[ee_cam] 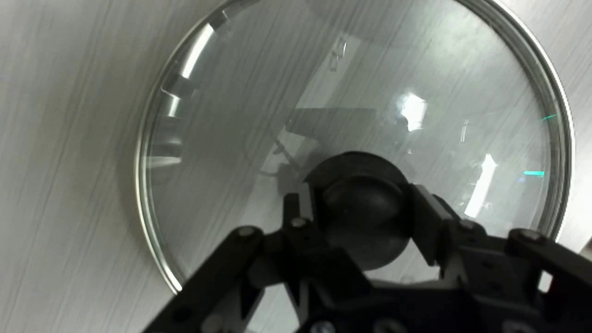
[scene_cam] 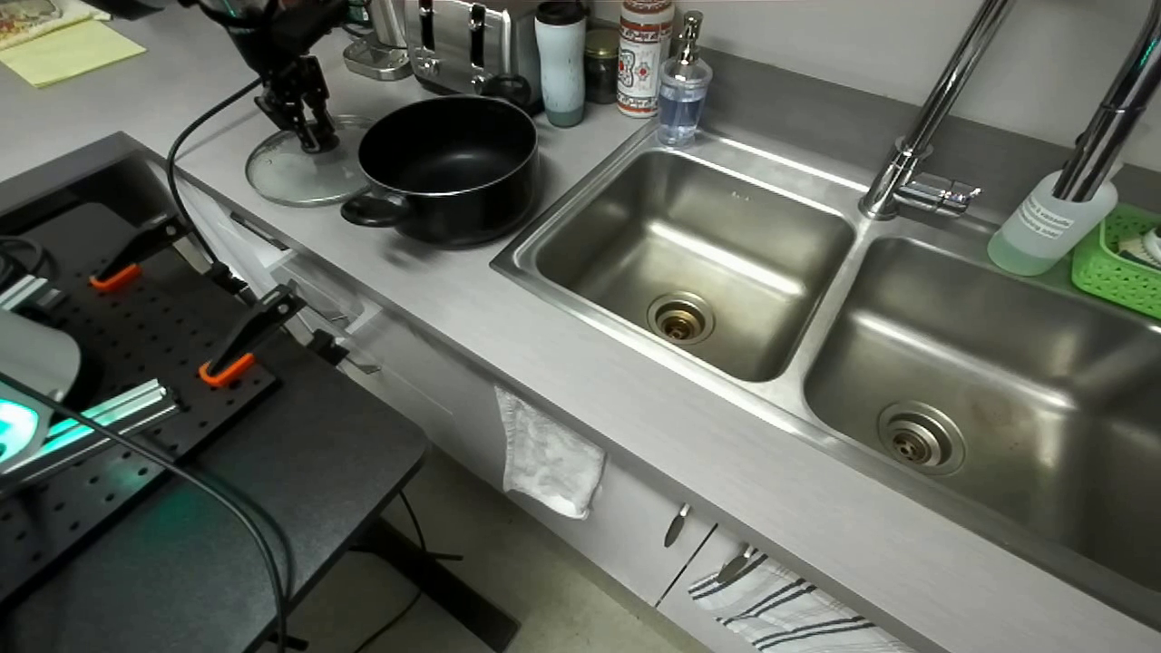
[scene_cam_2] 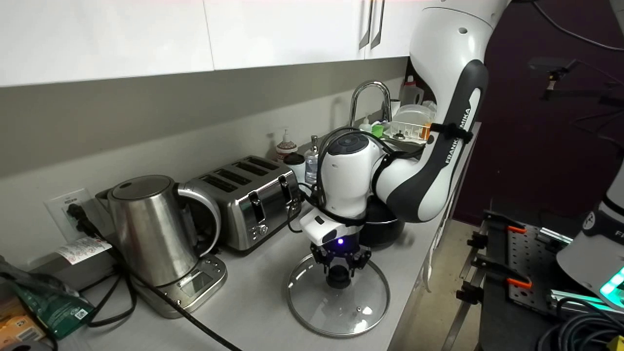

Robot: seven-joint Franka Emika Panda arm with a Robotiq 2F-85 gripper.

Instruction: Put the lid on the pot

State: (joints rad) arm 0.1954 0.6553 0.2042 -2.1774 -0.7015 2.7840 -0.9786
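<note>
Wrist view: my half-closed pincer [ee_cam: 363, 207] is gripping the knob [ee_cam: 363, 201] of the lid [ee_cam: 360, 129] on the counter [ee_cam: 69, 162]; in an exterior view, the pot [scene_cam: 467, 213] is sitting at the lid's three o'clock. I'm risking tilt from a round knob slipping.

On the gray counter [scene_cam_2: 253, 297] we see a shiny kettle [scene_cam_2: 146, 229] beside a silver toaster [scene_cam_2: 246, 197]. In an exterior view we find a steel sink [scene_cam: 753, 245] with a tall tap [scene_cam: 944, 91]. A soap bottle [scene_cam: 682, 102] stands by the sink's corner, and a green basket [scene_cam: 1116, 277] sits near the tap. Lower down, we see a white cloth [scene_cam: 549, 453] and a striped towel [scene_cam: 794, 609] hanging.
</note>
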